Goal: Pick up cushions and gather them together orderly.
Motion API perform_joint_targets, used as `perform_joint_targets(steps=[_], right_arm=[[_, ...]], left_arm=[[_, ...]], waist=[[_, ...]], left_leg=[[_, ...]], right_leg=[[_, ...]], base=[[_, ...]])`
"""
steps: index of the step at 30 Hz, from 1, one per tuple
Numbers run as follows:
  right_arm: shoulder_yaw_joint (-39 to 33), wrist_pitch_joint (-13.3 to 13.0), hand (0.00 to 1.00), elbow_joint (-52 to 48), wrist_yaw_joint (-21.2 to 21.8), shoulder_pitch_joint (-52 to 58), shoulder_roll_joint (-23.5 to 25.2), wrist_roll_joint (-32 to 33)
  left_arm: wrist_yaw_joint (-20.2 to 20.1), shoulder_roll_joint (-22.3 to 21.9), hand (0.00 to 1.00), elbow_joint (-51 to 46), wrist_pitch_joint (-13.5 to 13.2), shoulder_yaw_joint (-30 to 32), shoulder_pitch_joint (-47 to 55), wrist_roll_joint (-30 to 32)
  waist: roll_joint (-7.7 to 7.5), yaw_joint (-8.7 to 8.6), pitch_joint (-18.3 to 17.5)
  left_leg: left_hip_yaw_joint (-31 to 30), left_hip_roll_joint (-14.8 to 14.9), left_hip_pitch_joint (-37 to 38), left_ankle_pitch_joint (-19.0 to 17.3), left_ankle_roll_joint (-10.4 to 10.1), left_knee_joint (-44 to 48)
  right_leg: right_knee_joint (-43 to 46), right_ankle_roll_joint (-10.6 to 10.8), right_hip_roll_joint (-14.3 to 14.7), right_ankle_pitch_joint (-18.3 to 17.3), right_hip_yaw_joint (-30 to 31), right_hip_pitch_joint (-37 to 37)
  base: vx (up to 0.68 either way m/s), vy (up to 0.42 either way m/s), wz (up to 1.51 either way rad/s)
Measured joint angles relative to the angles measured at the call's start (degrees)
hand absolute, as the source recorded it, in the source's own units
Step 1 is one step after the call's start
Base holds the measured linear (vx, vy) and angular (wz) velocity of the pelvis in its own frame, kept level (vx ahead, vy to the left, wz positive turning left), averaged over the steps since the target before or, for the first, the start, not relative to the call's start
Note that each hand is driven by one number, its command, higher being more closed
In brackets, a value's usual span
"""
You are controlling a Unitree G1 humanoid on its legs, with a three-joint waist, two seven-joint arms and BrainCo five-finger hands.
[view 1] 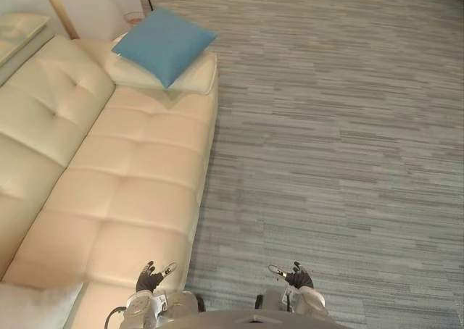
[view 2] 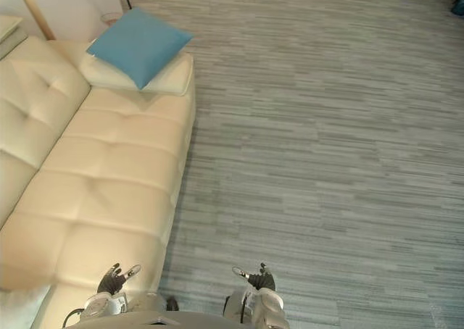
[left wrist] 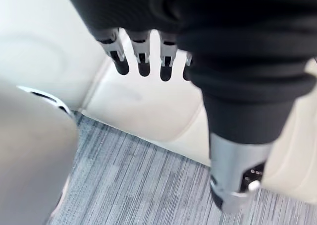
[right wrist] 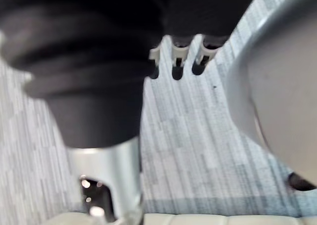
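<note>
Sofa (view 1: pixel 138 177) end — blue cushion (view 1: pixel 163 43) atop cream cushion (view 1: pixel 194 79); left hand (view 1: pixel 150 278), right hand (view 1: pixel 297 277) relaxed.

Both eye views look steeply down from the head, sharing the cream sofa (view 1: pixel 130 169) ahead of the left hand (view 1: pixel 150 278) and grey carpet (view 1: pixel 326 126) ahead of the right hand (view 1: pixel 297 277). Each wrist view looks from very close along its own hand toward the carpet.

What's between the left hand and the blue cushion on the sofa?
Just bare sofa seat: in the left eye view nothing lies on it between the left hand and the blue cushion.
</note>
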Motion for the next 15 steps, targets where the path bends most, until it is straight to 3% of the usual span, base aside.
perform_joint_targets(steps=[2,3,5,6,7,9,10,11,13,14,15], right_arm=[[-0.01,0.02,0.0,0.14,0.0,-0.87,-0.29,0.01],[0.0,0.0,0.0,0.16,0.0,-1.22,-0.37,0.02],[0.03,-0.19,0.0,0.35,-0.03,-2.09,-1.04,0.32],[0.05,-0.3,0.0,0.74,-0.06,-1.97,-1.37,0.44],[0.02,-0.65,0.0,2.21,-0.03,-1.29,-1.65,0.46],[-0.9,-0.73,0.0,2.78,-0.11,-2.49,-4.89,0.53],[-2.05,-0.74,0.0,2.53,-0.15,-2.28,-5.71,0.54],[-2.31,-0.6,0.0,2.63,-0.18,-1.6,-5.45,0.56],[-2.03,-0.56,0.0,2.54,-0.16,-0.91,-4.67,0.64],[-1.93,-0.61,0.0,2.41,-0.2,-0.18,-4.46,1.09],[-1.88,-0.66,0.0,2.42,-0.2,-0.28,-4.29,1.11]], left_arm=[[0.04,-0.04,0.0,0.12,0.07,-0.38,-0.13,0.0],[0.04,-0.02,0.0,0.18,0.08,-0.46,-0.18,0.03],[0.07,0.67,0.0,2.12,0.14,-2.66,-1.33,0.49],[0.06,1.73,0.0,2.81,0.17,-3.92,-1.43,0.63],[0.01,2.7,0.0,3.12,0.18,-4.55,-1.46,1.15],[0.05,0.94,0.0,4.76,0.27,-4.31,-2.64,1.85],[0.11,-0.2,0.0,4.55,0.18,-3.39,-2.94,2.14],[0.12,-1.26,0.0,4.46,0.13,-2.2,-3.23,2.32],[0.01,-1.69,0.0,3.92,0.15,-1.33,-3.18,2.33],[0.04,-1.79,0.0,2.72,0.02,-0.92,-3.06,2.33],[0.01,-1.6,0.0,1.76,-0.13,-0.89,-2.96,2.33]], waist=[[0.57,-0.63,0.39],[0.62,-1.09,0.41],[0.58,-2.11,0.44],[-0.17,-2.74,0.5],[-1.85,-3.51,0.53],[1.95,-3.03,0.83],[3.15,-3.22,1.15],[3.84,-3.6,1.61],[3.83,-3.62,1.99],[3.47,-2.85,2.45],[3.18,-2.18,2.72]], left_leg=[[0.22,1.86,5.17,0.1,-0.18,-3.61],[0.26,2.5,6.21,0.11,-0.19,-4.36],[-0.11,3.76,8.19,0.4,-0.73,-6.21],[-0.69,3.22,9.56,0.85,-2.42,-7.25],[-3.04,2.23,11.17,0.39,-4.43,-7.79],[-5.94,5.1,12.54,1.49,-7.0,-6.99],[-7.18,6.11,10.97,3.31,-8.28,-2.44],[-9.0,7.53,7.05,5.96,-8.28,7.4],[-11.12,8.84,2.71,10.54,-8.41,18.2],[-12.33,10.67,-3.76,9.43,-8.87,33.7],[-11.58,11.21,-6.75,8.05,-8.54,40.11]], right_leg=[[-4.87,-3.9,0.01,-2.25,-7.11,-2.05],[-7.67,-4.21,0.52,-2.28,-8.19,-3.37],[-18.93,-4.44,2.64,1.8,-7.39,-7.55],[-27.81,-4.72,3.58,8.08,-6.6,-7.57],[-33.31,-8.01,3.49,20.11,-4.14,-7.06],[-28.25,-8.2,5.36,14.44,-4.93,-7.36],[-26.69,-8.78,5.76,11.61,-5.43,-6.79],[-26.62,-8.92,6.43,9.5,-6.41,-4.33],[-27.67,-9.24,7.03,8.11,-6.9,-1.65],[-29.04,-9.93,8.5,6.47,-7.11,2.85],[-29.75,-10.26,9.01,5.36,-7.08,5.53]], base=[[0.5,-0.101,-0.15],[0.5,-0.195,-0.04],[0.44,-0.225,0.09],[0.49,-0.268,0.36],[0.51,-0.275,0.21],[0.48,-0.247,-0.03],[0.53,-0.292,0.13],[0.45,-0.262,0.2],[0.34,-0.194,0.14],[0.36,-0.158,-0.15],[0.41,-0.149,-0.24]])
